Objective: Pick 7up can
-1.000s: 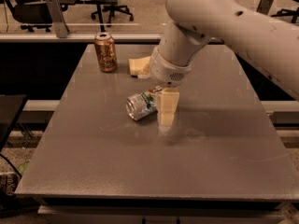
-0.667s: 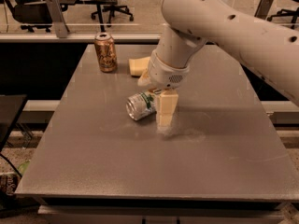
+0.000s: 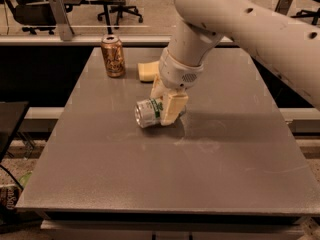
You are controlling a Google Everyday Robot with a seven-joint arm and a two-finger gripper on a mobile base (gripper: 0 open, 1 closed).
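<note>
Grey table [image 3: 100,174], office chairs [image 3: 117,9] behind: gripper [image 3: 161,107] straddles the lying 7up can [image 3: 148,113], clamping unclear.

The claw [image 3: 163,108] rests against the 7up can [image 3: 147,113] (lying sideways) on the table [image 3: 100,159].

One camera | we are looking down from the near edge of the table [image 3: 100,184] | facing the far chairs [image 3: 30,13] | gripper [image 3: 164,106] low at mid-table
</note>
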